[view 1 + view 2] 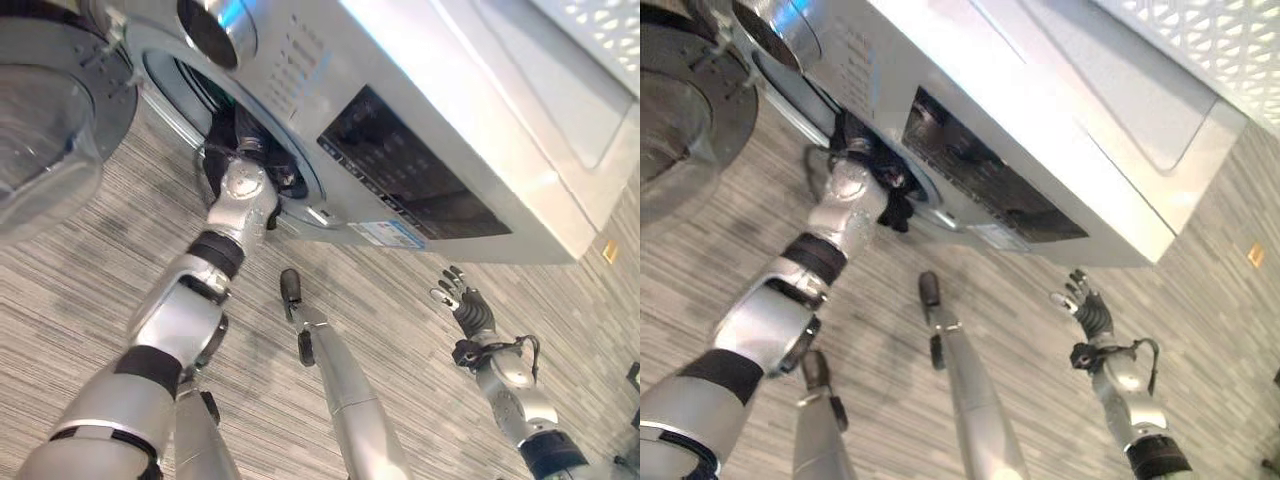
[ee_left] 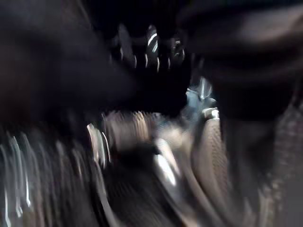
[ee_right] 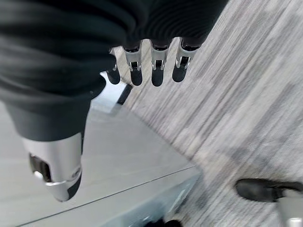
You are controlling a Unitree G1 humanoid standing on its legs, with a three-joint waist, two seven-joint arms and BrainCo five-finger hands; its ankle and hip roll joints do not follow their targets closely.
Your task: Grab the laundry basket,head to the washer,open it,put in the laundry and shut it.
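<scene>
Left hand [image 1: 243, 158] reached into washer [image 1: 440, 130] drum past open door [image 1: 50, 120], presumably loading laundry; grip unreadable. Right hand [image 1: 462, 298] idle, fingers relaxed, empty.

Layout as I see it from the head camera. Washer [image 1: 480, 130]: ahead of me, standing on the floor [image 1: 90, 260]. Door [image 1: 50, 120]: swung open to the left of the drum opening [image 1: 215, 90]. Control panel [image 1: 415, 175]: on the washer front, right of the opening. Left hand [image 1: 240, 150]: inside the drum opening, among dark laundry [image 1: 895, 205]. Right hand [image 1: 462, 300]: well right of the opening, below the panel, apart from the washer, over the floor.
</scene>
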